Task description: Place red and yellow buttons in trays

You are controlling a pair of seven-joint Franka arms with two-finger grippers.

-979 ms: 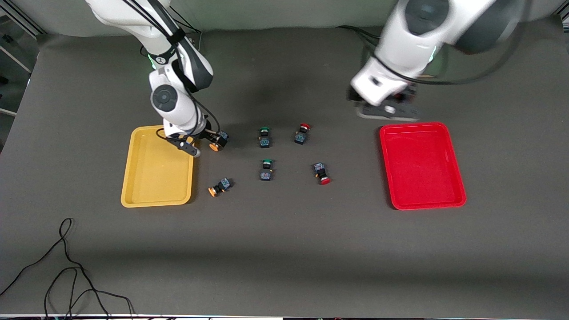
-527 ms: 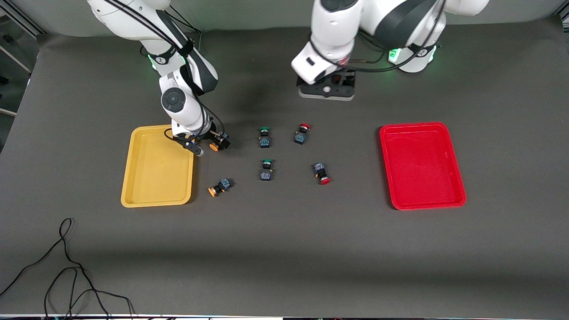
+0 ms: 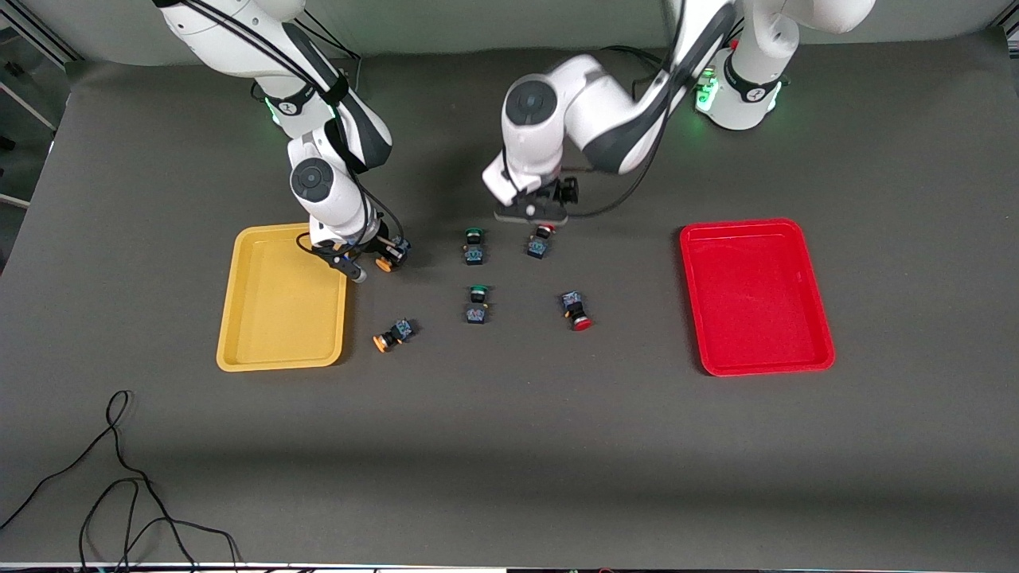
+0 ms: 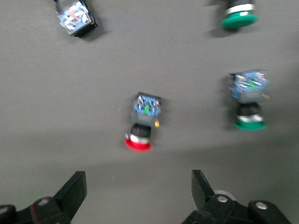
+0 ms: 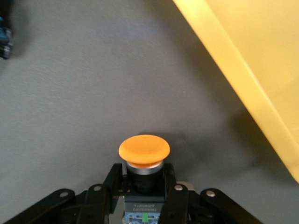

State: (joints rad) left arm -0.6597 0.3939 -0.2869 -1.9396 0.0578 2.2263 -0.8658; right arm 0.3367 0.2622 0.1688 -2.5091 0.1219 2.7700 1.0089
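Note:
My right gripper [image 3: 376, 256] is shut on a yellow-capped button [image 3: 388, 258], low over the table beside the yellow tray [image 3: 279, 318]. In the right wrist view the fingers [image 5: 173, 184] clamp the button [image 5: 144, 151] by its dark body, next to the tray's rim [image 5: 224, 60]. My left gripper [image 3: 535, 215] is open over a red-capped button [image 3: 541, 239]. In the left wrist view [image 4: 138, 191] that button [image 4: 142, 123] lies just ahead of the gripper. Another yellow button [image 3: 392, 334] and another red button [image 3: 577, 310] lie on the table. The red tray [image 3: 756, 294] holds nothing.
Two green-capped buttons [image 3: 474, 245] [image 3: 478, 304] lie mid-table between the yellow and red ones; both show in the left wrist view [image 4: 247, 102] [image 4: 238, 14]. A black cable [image 3: 119, 477] lies on the table near the front camera at the right arm's end.
My left arm has swung from beside the red tray to the middle of the table and come down over the red button. My right gripper has come down and closed on its yellow button.

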